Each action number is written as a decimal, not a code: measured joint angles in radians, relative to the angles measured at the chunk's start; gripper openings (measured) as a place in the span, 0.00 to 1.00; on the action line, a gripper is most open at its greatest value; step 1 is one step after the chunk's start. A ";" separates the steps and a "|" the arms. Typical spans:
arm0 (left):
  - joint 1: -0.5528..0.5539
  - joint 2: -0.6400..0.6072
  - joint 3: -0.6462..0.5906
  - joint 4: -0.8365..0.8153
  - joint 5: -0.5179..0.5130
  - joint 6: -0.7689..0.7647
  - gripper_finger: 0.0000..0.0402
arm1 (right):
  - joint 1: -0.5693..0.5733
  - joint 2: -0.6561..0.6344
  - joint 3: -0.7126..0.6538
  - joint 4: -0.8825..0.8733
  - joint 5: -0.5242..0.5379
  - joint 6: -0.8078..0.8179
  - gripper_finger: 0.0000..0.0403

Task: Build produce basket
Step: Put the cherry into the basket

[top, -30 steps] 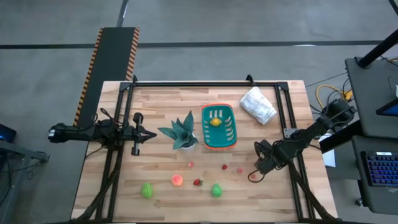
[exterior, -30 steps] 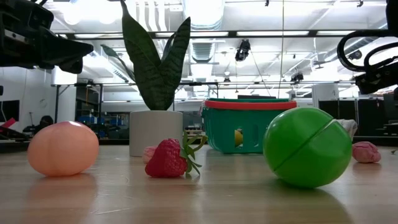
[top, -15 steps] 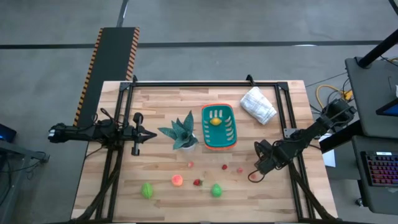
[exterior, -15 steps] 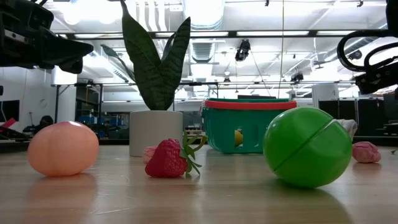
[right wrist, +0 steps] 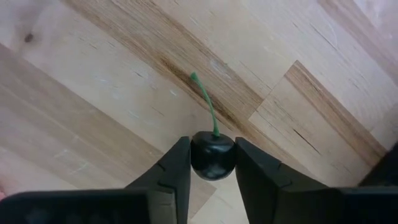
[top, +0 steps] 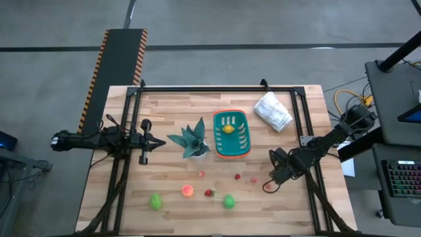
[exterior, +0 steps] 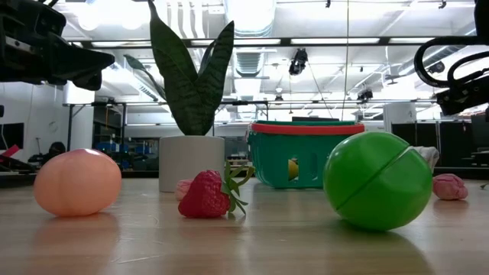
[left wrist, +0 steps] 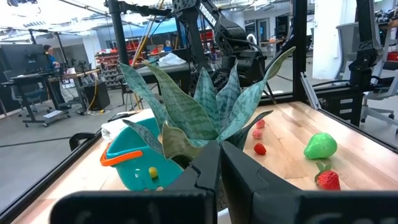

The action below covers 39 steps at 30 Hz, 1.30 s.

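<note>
- Cherry point(right wrist: 212, 154) sits pinched between my right gripper point(top: 270, 185) fingers point(right wrist: 171, 171), down at tabletop near the table's point(top: 164, 105) right front.
- Step: picking up one produce piece (a lemon point(top: 227, 129) is already in the basket point(top: 231, 150)).
- Next: lift, carry to basket mid-table, drop in w/o squeezing it out.
- Left gripper point(top: 162, 143) clenched empty, parked by the plant point(top: 191, 139).

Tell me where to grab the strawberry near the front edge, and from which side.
Grip the strawberry across its red body, coming from above. It lies on its side on the table, leaves sticking out at one end, so the plump middle likely gives the claw the surest hold.
</note>
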<state>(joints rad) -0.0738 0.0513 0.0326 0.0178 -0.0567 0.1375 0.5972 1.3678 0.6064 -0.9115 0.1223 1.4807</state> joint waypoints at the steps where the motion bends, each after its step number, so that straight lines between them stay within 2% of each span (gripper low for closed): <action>1: 0.000 0.000 0.000 0.000 0.000 0.000 0.00 | 0.000 0.000 0.000 0.000 0.000 0.000 0.23; 8: 0.000 0.000 0.000 0.000 0.000 0.000 0.00 | 0.000 0.000 0.001 0.001 0.018 -0.025 0.22; 20: 0.000 0.000 0.000 0.000 0.000 0.000 0.00 | 0.000 -0.024 0.066 0.001 0.130 -0.095 0.22; 25: 0.000 0.000 0.000 0.000 0.000 0.000 0.00 | 0.000 -0.072 0.114 0.006 0.206 -0.165 0.22; 32: 0.000 0.000 0.000 0.000 0.000 0.000 0.00 | 0.008 -0.141 0.158 0.041 0.372 -0.285 0.22; 39: 0.000 0.000 0.000 0.000 0.000 0.000 0.00 | 0.008 -0.200 0.160 0.134 0.454 -0.415 0.22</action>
<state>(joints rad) -0.0741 0.0517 0.0326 0.0177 -0.0569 0.1375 0.6048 1.1674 0.7662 -0.7779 0.5761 1.0659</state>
